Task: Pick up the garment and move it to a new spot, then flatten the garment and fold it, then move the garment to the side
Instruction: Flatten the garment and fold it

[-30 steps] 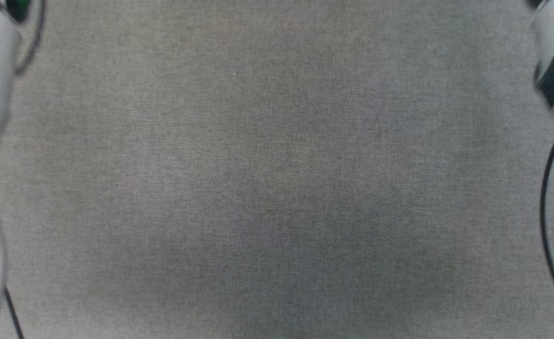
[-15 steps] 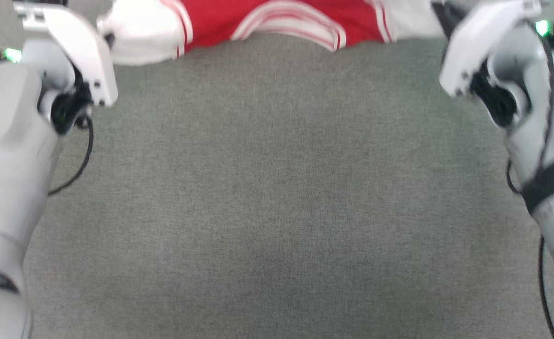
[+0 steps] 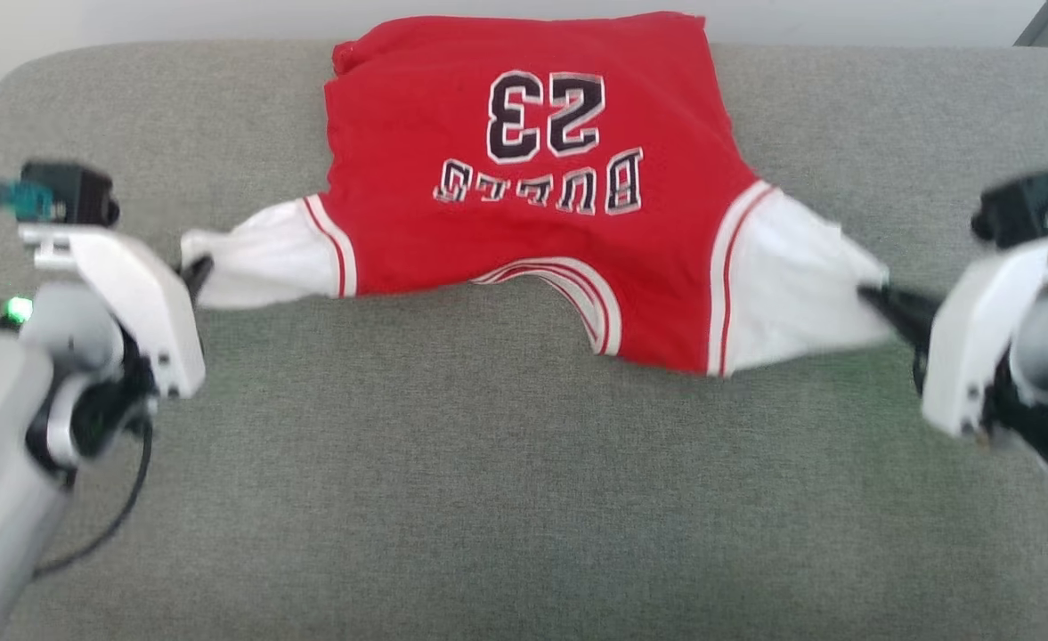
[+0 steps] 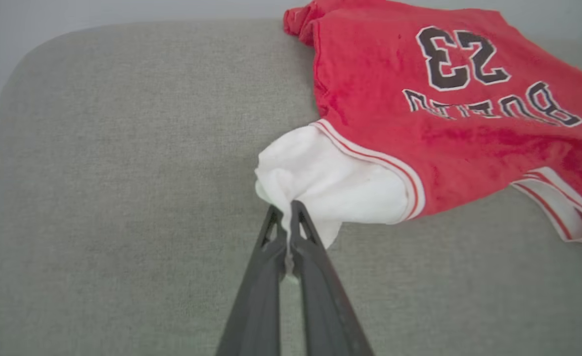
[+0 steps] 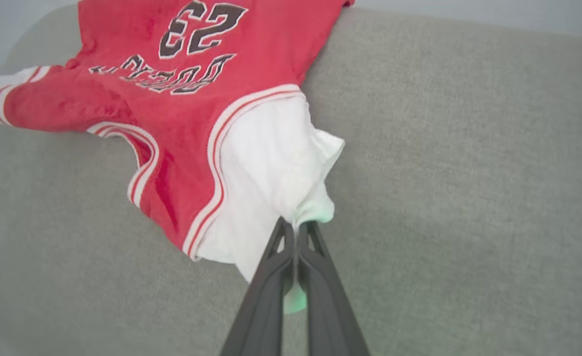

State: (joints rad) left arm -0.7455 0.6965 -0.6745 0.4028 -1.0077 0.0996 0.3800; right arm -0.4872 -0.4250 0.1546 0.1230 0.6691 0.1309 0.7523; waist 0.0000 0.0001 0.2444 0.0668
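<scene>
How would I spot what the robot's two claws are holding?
On the grey surface, look toward its far edge. The garment lies there, one white sleeve pinched by the left gripper, the other by the right gripper. It is red, with a black 23.

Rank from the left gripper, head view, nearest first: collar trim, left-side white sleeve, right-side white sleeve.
1. Left-side white sleeve: gripped by the left gripper.
2. Collar trim: middle, between the sleeves.
3. Right-side white sleeve: far end, in the right gripper.

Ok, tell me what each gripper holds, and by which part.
Both hold the garment: left gripper pinches one white sleeve at its end, right gripper the other sleeve.
</scene>
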